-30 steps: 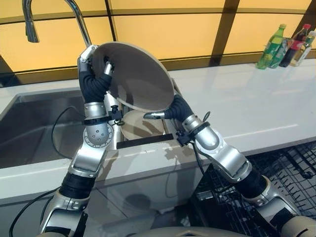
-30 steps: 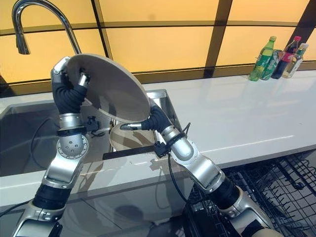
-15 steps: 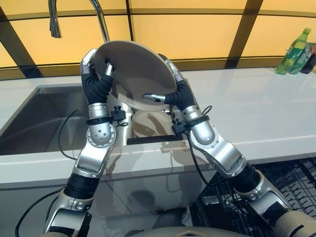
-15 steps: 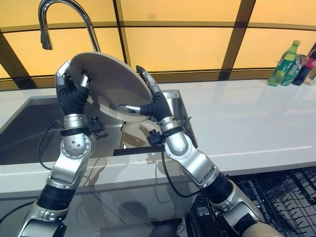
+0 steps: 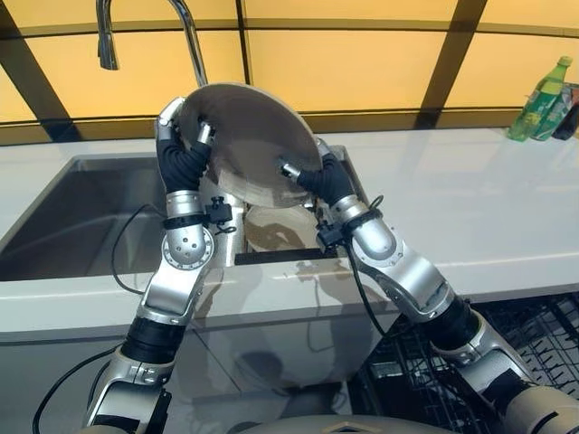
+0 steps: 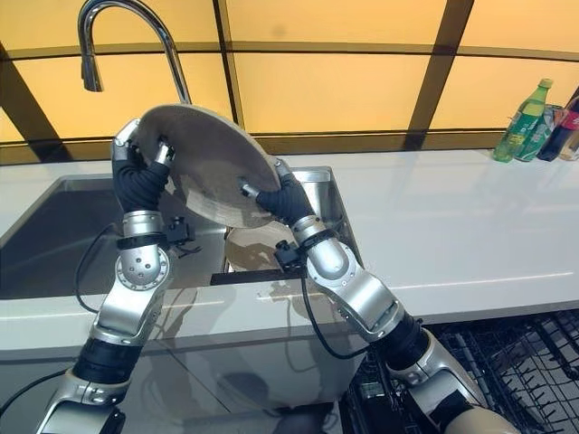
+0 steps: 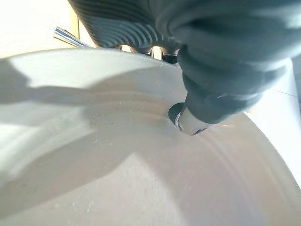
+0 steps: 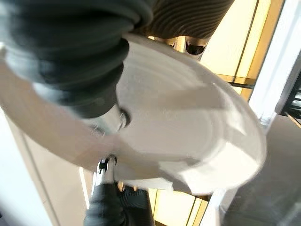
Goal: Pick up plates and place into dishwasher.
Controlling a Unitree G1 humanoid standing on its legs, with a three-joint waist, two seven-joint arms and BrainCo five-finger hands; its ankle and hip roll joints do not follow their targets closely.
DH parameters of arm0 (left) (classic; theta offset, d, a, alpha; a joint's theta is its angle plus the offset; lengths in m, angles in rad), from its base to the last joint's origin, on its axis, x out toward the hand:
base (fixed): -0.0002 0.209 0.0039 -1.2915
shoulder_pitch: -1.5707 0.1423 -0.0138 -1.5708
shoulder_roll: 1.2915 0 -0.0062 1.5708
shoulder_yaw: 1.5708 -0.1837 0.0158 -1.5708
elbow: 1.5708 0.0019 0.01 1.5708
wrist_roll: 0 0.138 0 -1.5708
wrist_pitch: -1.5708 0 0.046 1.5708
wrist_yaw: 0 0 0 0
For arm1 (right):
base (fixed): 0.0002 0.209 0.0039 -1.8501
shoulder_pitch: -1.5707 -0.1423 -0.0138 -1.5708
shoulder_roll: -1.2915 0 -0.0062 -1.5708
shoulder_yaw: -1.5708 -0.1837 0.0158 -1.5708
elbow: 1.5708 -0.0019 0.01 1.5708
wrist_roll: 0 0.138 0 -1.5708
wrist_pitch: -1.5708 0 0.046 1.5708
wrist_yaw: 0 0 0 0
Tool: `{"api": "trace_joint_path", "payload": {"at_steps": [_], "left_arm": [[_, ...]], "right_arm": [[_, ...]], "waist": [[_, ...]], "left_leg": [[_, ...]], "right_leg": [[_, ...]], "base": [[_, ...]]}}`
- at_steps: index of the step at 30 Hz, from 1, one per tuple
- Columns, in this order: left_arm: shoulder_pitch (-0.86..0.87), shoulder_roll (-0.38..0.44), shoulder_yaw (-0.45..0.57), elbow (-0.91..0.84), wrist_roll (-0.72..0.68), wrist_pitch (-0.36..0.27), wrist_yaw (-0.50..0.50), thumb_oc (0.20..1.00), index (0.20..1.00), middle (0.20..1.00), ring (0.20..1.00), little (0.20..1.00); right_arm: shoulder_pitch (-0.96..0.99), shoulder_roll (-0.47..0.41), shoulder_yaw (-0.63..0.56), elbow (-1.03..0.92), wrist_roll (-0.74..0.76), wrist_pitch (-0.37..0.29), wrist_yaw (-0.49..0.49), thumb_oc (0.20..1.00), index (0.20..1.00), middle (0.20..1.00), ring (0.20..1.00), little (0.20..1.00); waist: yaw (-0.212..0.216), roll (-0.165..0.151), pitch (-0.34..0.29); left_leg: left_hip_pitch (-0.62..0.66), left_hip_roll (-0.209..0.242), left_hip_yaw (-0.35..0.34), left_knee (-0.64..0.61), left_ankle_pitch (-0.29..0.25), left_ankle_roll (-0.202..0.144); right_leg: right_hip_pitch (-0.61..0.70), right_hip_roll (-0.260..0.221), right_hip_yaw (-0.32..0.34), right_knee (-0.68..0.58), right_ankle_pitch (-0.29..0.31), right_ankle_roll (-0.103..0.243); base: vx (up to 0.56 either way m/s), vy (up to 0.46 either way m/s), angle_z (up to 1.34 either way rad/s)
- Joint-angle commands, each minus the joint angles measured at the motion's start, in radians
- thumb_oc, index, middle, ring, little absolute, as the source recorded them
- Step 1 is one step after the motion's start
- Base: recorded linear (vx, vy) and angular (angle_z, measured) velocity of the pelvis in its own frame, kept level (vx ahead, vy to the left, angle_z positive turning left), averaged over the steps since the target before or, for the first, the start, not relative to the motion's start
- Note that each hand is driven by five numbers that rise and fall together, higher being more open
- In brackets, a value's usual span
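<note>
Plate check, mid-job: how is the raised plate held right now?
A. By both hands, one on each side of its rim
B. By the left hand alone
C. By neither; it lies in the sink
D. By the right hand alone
A: the plate is up above the sink, tilted, with the left hand clamped on one edge and the right hand pinching the opposite edge.

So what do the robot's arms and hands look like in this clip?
Both arms are silver-grey metal with black bands and round joint housings. A thin black cable runs along each forearm. The left hand and right hand wear dark ribbed covers over back and wrist, with silver fingers.
</note>
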Motion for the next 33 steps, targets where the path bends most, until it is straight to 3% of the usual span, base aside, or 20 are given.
{"api": "trace_joint_path", "payload": {"at_steps": [1,16,17,19,20,33], "left_arm": [[-0.086,0.007,-0.039,-0.012,0.011,-0.049,-0.016,0.2,0.2,0.2,0.2,0.2],[-0.071,0.019,-0.004,0.004,-0.05,-0.088,-0.013,0.2,0.2,0.2,0.2,0.2],[-0.066,0.023,0.01,0.012,-0.075,-0.1,0.008,0.282,0.282,0.282,0.282,0.282],[-0.057,0.033,0.038,0.019,-0.09,-0.121,0.027,0.846,0.846,0.846,0.846,0.846],[-0.048,0.041,0.066,0.022,-0.109,-0.141,0.037,1.0,1.0,1.0,1.0,1.0],[-0.011,0.183,0.273,0.108,-0.122,-0.199,0.118,1.0,1.0,1.0,1.0,1.0]], "right_arm": [[-0.092,0.053,0.036,-0.008,0.04,-0.009,0.058,0.2,0.2,0.2,0.2,0.2],[-0.09,0.032,0.001,-0.015,-0.03,-0.03,0.05,0.2,0.2,0.2,0.2,0.2],[-0.084,0.019,-0.011,-0.02,-0.041,-0.031,0.051,0.2,0.2,0.2,0.2,0.2],[-0.07,0.0,-0.031,-0.03,-0.051,-0.034,0.057,0.2,0.2,0.2,0.2,0.2],[-0.055,-0.02,-0.051,-0.038,-0.073,-0.037,0.068,0.2,0.2,0.2,0.2,0.2],[0.09,-0.22,-0.278,-0.04,-0.185,-0.079,0.081,0.2,0.2,0.2,0.2,0.2]], "waist": [[-0.001,-0.02,-0.039],[-0.005,-0.021,-0.037],[-0.009,-0.022,-0.038],[-0.015,-0.021,-0.04],[-0.021,-0.02,-0.041],[-0.095,0.001,-0.05]], "left_leg": [[-0.045,-0.096,0.014,-0.042,0.086,0.091],[-0.044,-0.088,0.032,-0.042,0.088,0.087],[-0.043,-0.087,0.036,-0.042,0.088,0.086],[-0.042,-0.085,0.042,-0.042,0.087,0.086],[-0.041,-0.084,0.046,-0.042,0.087,0.086],[-0.018,-0.069,0.105,-0.036,0.07,0.079]], "right_leg": [[0.02,0.006,0.004,0.124,-0.103,-0.008],[0.022,0.011,0.003,0.125,-0.103,-0.009],[0.021,0.011,0.006,0.126,-0.103,-0.009],[0.019,0.012,0.01,0.128,-0.104,-0.009],[0.016,0.013,0.014,0.131,-0.105,-0.01],[0.011,0.019,0.063,0.137,-0.108,-0.017]], "base": [[-0.01,-0.001,0.04],[-0.01,0.0,0.02],[0.0,0.0,0.0],[0.0,0.0,0.0],[-0.03,0.003,-0.01],[-0.01,0.019,-0.12]]}}
